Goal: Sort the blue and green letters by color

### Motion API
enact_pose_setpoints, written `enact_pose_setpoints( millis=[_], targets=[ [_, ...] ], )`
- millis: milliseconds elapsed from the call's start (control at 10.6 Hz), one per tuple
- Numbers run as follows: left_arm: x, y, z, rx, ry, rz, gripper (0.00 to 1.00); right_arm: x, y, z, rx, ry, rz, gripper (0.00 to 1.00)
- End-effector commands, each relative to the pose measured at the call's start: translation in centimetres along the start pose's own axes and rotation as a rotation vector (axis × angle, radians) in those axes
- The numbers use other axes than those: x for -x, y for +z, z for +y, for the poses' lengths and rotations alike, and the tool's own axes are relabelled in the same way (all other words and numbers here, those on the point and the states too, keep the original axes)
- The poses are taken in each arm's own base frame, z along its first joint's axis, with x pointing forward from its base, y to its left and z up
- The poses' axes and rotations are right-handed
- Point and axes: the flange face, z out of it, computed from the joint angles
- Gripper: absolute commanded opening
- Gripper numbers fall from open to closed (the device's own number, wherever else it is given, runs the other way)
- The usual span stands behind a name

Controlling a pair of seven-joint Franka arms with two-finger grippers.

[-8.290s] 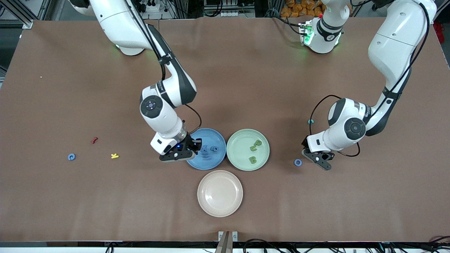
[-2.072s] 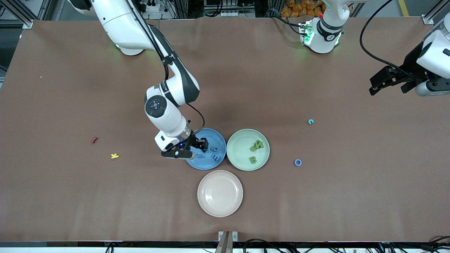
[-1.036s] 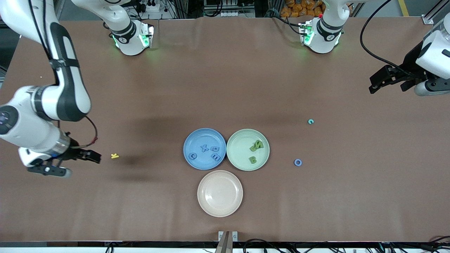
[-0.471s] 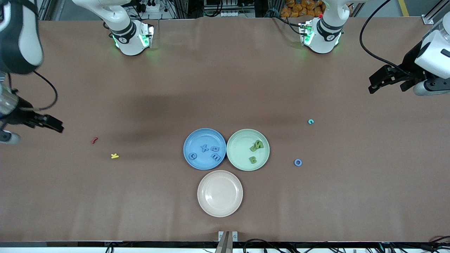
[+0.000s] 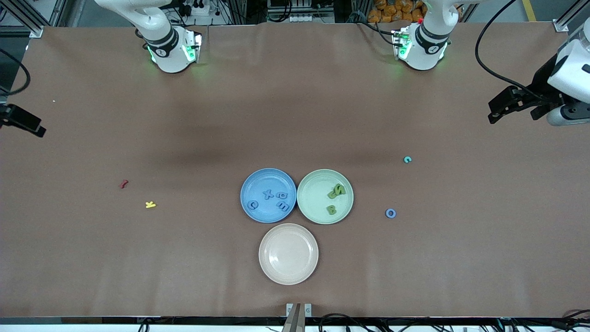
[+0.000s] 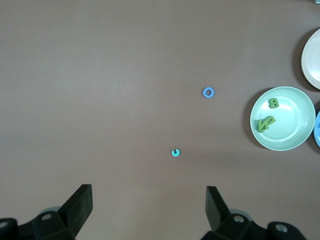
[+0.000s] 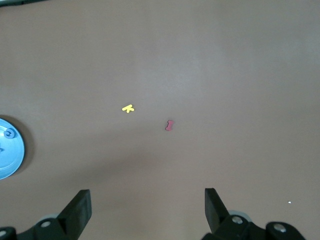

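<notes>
Several blue letters [image 5: 268, 194] lie in the blue plate [image 5: 262, 177]. Three green letters, an N [image 5: 337, 190], a B [image 5: 331, 210] and one touching the N, lie in the green plate [image 5: 313, 193]. One blue O [image 5: 390, 213] lies on the bare table beside the green plate, toward the left arm's end. My left gripper [image 5: 511, 110] hangs open and empty over the left arm's end of the table. In its wrist view the left gripper [image 6: 149, 200] looks down on the O [image 6: 208, 92]. My right gripper [image 5: 20, 121] is open and empty at the right arm's end, and nothing lies between the right gripper [image 7: 147, 202] fingers.
An empty beige plate [image 5: 288, 274] sits nearer the front camera than the two coloured plates. A teal c [image 5: 407, 159] lies farther from the camera than the O. A yellow K [image 5: 150, 204] and a red squiggly piece [image 5: 123, 184] lie toward the right arm's end.
The right arm has drawn back from the blue plate to the table's edge at its own end. The left arm has risen and drawn back from near the O. The blue letter from near the yellow K now lies in the blue plate; the plates lie as before.
</notes>
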Motion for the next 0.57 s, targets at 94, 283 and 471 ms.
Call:
enact_pose_setpoints(
  millis=[94, 283, 471],
  targets=[
    [-0.1, -1.2, -0.5, -0.024, 0.007, 0.016, 1.0, 2.2, -0.5, 0.0, -0.006, -0.006, -0.007, 1.0],
    [-0.2, -1.1, -0.8, -0.023, 0.003, 0.014, 1.0, 1.9, -0.4, -0.5, -0.008, -0.005, 0.01, 1.0],
    [-0.1, -1.2, -0.7, -0.024, -0.006, 0.016, 1.0, 1.5, -0.1, -0.8, -0.008, -0.008, 0.019, 1.0]
  ],
)
